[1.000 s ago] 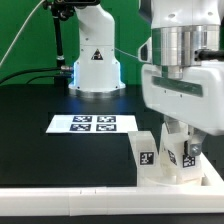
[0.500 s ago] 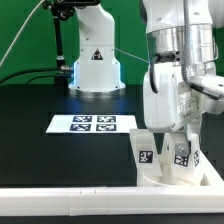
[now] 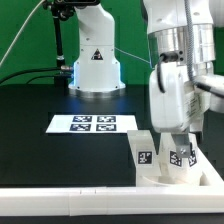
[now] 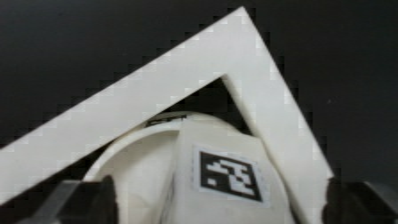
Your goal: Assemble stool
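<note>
While two tagged legs (image 3: 160, 152) stand upright on the seat disc (image 3: 180, 178) at lower right, the gripper (image 3: 180, 140) looks released around one leg, with further legs probably still to fit.

White and glossy throughout, with rounded plastic shells. Base (image 3: 95, 55) in the upper middle of the exterior frame: a squat white pedestal, printed with a black triangular warning mark, lit by a blue glow at its lower edge. Thin cables trailing past the base toward the upper left. Wrist section (image 3: 185, 45) at the upper right: a ribbed silver-grey metal cylinder above a boxy white housing. End effector (image 3: 173, 135) below it, with dark finger pads (image 4: 68, 200) at the wrist frame's lower corners.
</note>
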Controlling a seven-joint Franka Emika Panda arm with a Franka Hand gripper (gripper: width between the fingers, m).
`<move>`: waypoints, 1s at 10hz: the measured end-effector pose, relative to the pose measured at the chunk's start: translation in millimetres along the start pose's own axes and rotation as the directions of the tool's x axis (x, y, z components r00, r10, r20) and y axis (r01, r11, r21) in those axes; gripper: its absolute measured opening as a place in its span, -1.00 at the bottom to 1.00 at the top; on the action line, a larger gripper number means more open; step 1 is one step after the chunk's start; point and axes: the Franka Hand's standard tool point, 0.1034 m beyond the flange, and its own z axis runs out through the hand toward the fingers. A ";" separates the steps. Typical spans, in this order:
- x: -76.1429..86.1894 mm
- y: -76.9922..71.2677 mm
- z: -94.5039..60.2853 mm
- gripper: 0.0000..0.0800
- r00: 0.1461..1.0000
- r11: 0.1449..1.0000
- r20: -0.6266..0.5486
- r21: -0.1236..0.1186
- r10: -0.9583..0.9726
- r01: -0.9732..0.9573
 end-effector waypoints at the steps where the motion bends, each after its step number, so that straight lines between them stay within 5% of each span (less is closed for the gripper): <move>1: -5.7 -2.3 -8.9 0.56 0.995 0.995 0.013 0.009 -0.102 0.102; 4: -17.7 -7.9 -25.4 0.62 0.820 0.820 0.013 0.029 -0.572 0.572; 8: -15.7 -6.1 -22.8 0.62 0.653 0.653 0.002 0.025 -0.757 0.757; 9: -15.6 -6.7 -23.1 0.62 0.581 0.581 -0.005 0.020 -0.814 0.813; 10: -17.5 -4.6 -24.7 0.62 0.365 0.365 0.013 -0.027 -0.931 0.931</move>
